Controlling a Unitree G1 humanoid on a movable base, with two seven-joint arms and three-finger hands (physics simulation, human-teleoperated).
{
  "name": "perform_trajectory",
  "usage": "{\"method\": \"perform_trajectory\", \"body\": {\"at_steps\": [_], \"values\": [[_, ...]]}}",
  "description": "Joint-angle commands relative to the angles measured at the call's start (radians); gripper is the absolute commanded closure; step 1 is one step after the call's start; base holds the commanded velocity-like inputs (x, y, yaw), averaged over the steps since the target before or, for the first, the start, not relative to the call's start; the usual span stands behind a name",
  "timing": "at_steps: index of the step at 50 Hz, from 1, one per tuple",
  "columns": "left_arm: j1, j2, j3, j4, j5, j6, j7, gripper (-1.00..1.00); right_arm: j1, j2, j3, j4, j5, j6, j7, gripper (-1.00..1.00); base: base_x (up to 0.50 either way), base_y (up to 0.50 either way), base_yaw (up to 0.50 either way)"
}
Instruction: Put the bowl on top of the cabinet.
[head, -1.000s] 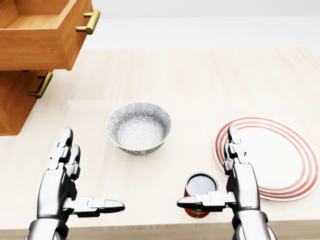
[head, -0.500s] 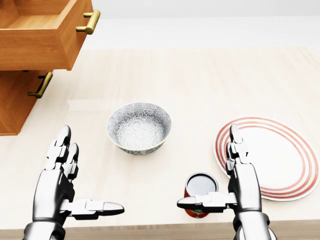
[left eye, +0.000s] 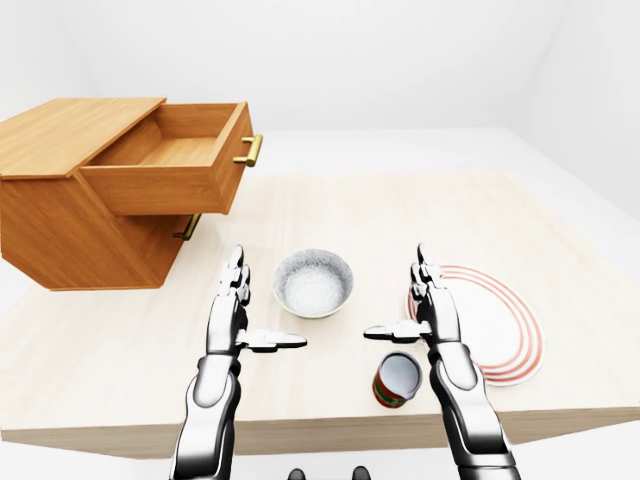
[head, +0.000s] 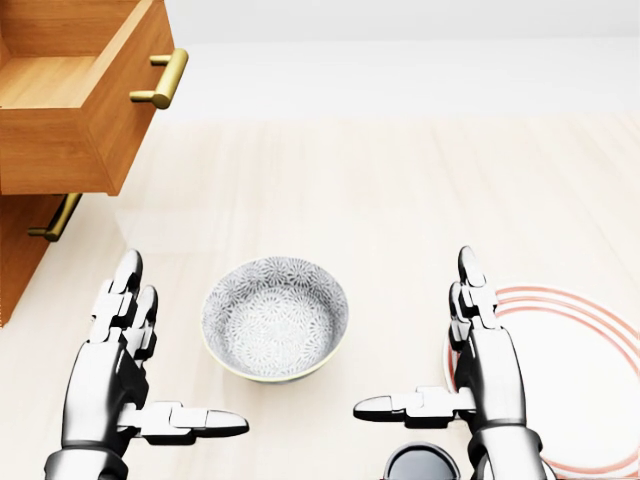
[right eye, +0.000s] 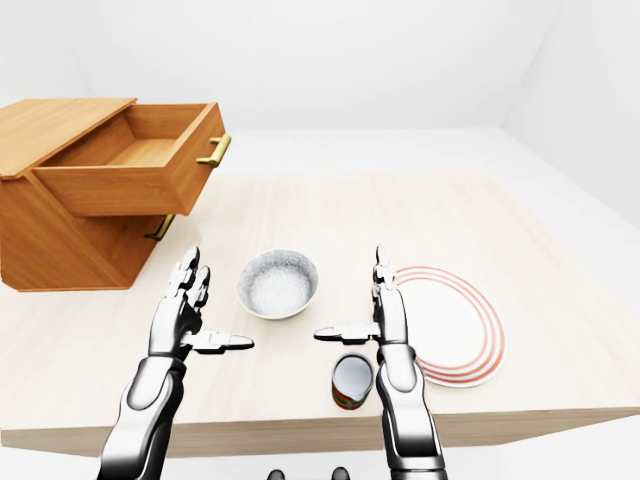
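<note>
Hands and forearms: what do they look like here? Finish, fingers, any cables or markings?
Both match. The left hand and right hand are glossy silver-grey metal, each with several segmented fingers and a thumb, with rounded tips and dark joint gaps. The forearms are smooth, tapering chrome-like shells with darker bands at the joints. No cables, sleeves, logos or markings show.

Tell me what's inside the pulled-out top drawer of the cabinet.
The open drawer of the cabinet shows only its bare wooden floor and walls; nothing lies in the part in view. Its near wall hides the strip of floor right behind it.
</note>
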Motion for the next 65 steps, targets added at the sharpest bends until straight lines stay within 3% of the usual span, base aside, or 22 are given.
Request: {"method": "perform_trajectory", "body": {"at_steps": [1, 22, 33, 34, 36, 37, 38, 40, 42, 52, 65], "values": [[0.011, -0.002, -0.004, -0.022, -0.005, 0.0, -0.008, -1.0, 0.003, 0.001, 0.004, -0.008, 0.0, -0.003, 0.003, -1.0, 0.5, 0.0, 0.0], [0.03, -0.003, -0.018, -0.049, 0.027, 0.0, 0.009, -1.0, 0.004, 0.003, -0.006, -0.02, -0.003, 0.001, -0.023, -1.0, 0.5, 0.0, 0.0], [0.076, 0.008, -0.023, -0.124, 0.095, -0.001, -0.002, -1.0, -0.005, 0.002, -0.004, 0.003, -0.009, -0.015, -0.032, -1.0, 0.0, 0.0, 0.0], [0.084, 0.007, -0.026, -0.133, 0.108, -0.006, -0.001, -1.0, -0.006, 0.002, -0.005, 0.004, -0.007, -0.016, -0.032, -1.0, 0.0, 0.0, 0.0], [0.101, 0.006, -0.028, -0.147, 0.138, -0.044, 0.013, -1.0, -0.006, 0.002, -0.007, 0.002, -0.005, -0.013, -0.034, -1.0, 0.0, 0.0, 0.0], [0.102, 0.005, -0.028, -0.148, 0.14, -0.045, 0.012, -1.0, -0.006, 0.002, -0.007, 0.002, -0.005, -0.013, -0.034, -1.0, 0.0, 0.0, 0.0], [0.112, 0.003, -0.033, -0.154, 0.161, -0.068, 0.023, -1.0, -0.005, 0.002, -0.005, -0.001, -0.007, -0.012, -0.033, -1.0, 0.0, 0.0, 0.0], [0.135, 0.006, -0.053, -0.146, 0.225, -0.138, 0.05, -1.0, -0.005, 0.002, -0.004, 0.003, -0.008, -0.015, -0.034, -1.0, 0.0, 0.0, 0.0], [0.146, 0.005, -0.062, -0.141, 0.27, -0.175, 0.078, -1.0, -0.004, 0.003, -0.002, 0.001, -0.011, -0.013, -0.036, -1.0, 0.0, 0.0, 0.0], [0.19, 0.016, -0.119, -0.089, 0.488, -0.175, 0.213, -1.0, -0.005, 0.002, -0.003, 0.005, -0.01, -0.017, -0.034, -1.0, 0.0, 0.0, 0.0], [0.203, 0.029, -0.144, -0.021, 0.708, -0.175, 0.399, -1.0, -0.007, 0.003, 0.0, 0.013, -0.014, -0.02, -0.037, -1.0, 0.0, 0.0, 0.0]]}}
